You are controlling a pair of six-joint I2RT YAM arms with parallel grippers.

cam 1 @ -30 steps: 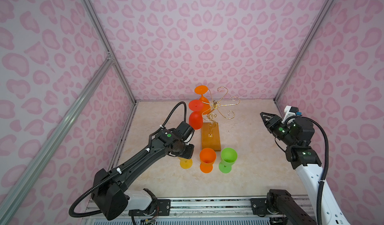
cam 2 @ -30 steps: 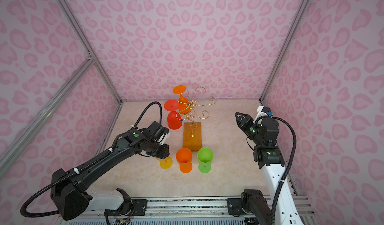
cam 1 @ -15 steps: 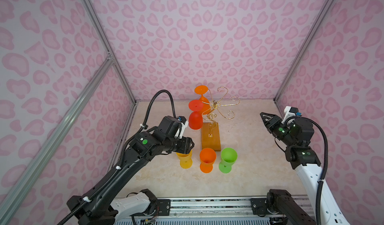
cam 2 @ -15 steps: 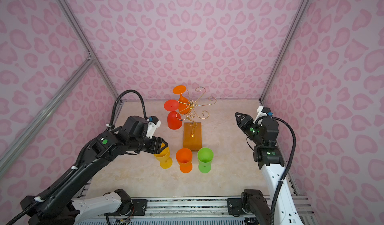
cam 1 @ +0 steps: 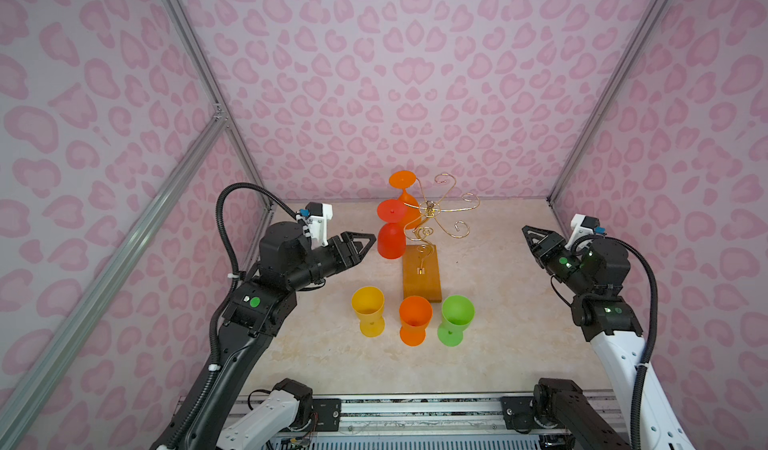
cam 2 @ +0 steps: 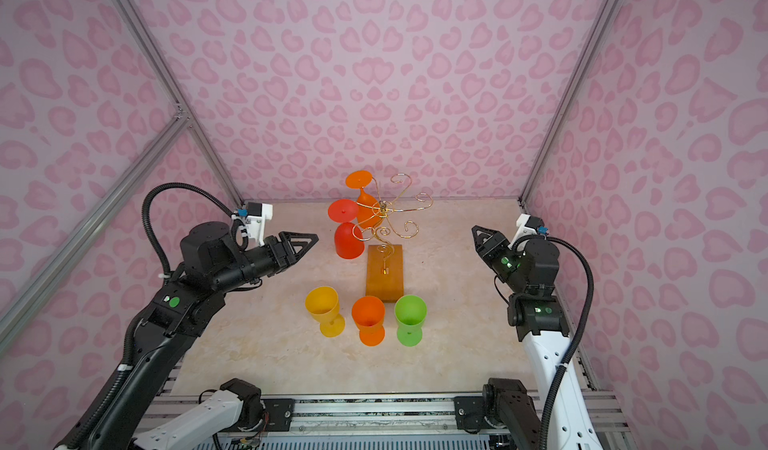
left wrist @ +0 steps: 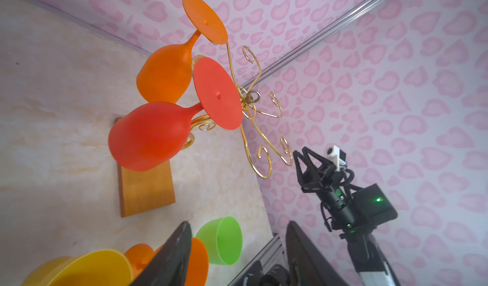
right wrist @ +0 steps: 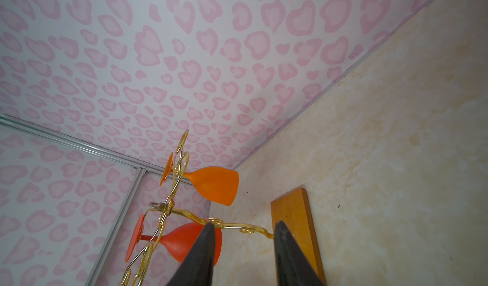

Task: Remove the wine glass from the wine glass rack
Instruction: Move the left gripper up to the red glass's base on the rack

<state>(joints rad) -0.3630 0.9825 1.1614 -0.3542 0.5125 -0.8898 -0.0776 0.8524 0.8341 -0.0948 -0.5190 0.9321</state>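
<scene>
My left fingers (left wrist: 174, 255) stand apart and empty, left of centre in both top views, tips aimed at the red wine glass (cam 1: 390, 240) that hangs bowl-down from the wine glass rack (cam 1: 430, 209) at mid-frame. A second ago they were low over the bench at the yellow wine glass (cam 1: 368, 309). Now that glass stands upright on its own at the left end of a row, lower centre. Beside it are the standing orange glass (cam 1: 415, 317) and the green glass (cam 1: 456, 317), just in front of the rack's wooden base (cam 1: 420, 277).

By my reckoning that makes three glasses off and two to go: the red one and, behind it toward the back wall, the hanging orange glass (cam 1: 402, 180), both with feet caught in the gold wire arms. The red one looks next.

My right fingers (right wrist: 200, 255) have not moved from the right side of the frame. They are parted with nothing between them, well apart from the rack.

The bench (cam 1: 519, 323) is pale and cream-marbled; pink heart-print walls (cam 1: 415, 74) and aluminium rails (cam 1: 124, 257) close it in on three sides.
</scene>
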